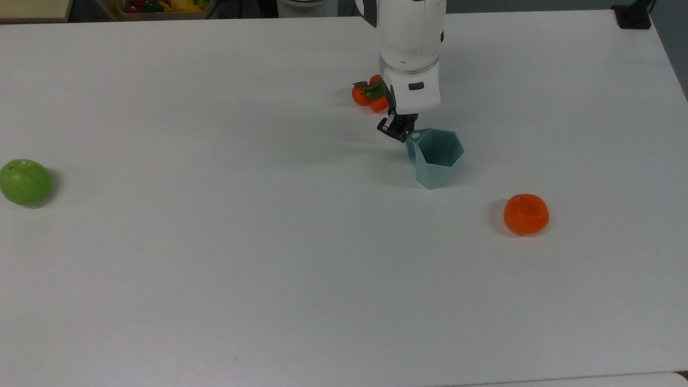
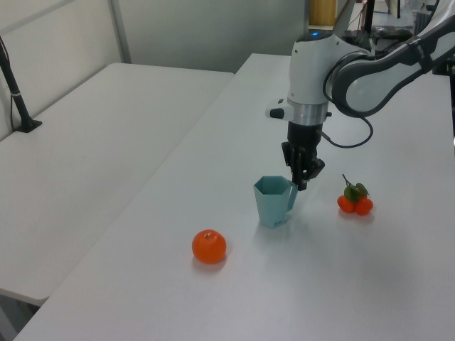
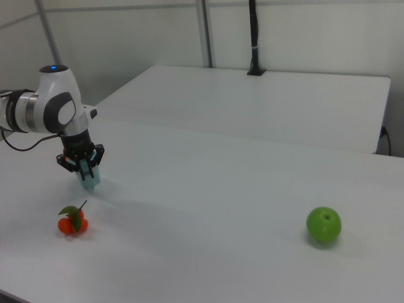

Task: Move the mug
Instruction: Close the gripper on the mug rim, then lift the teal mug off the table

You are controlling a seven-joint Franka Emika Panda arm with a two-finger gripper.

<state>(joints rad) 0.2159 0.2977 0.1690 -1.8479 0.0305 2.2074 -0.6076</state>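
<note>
In the top view, the apple (image 1: 26, 181) sits far to the left on the table (image 1: 215, 269). Past mid-table lies a cluster of small oranges (image 1: 370, 94); just right of it my gripper (image 1: 399, 129) pinches the handle of the mug (image 1: 435, 157), which tilts. The orange (image 1: 526, 214) rests further right, well apart.

bright, even overhead light; soft short shadows on the table (image 1: 215, 269), frames sharp.
</note>
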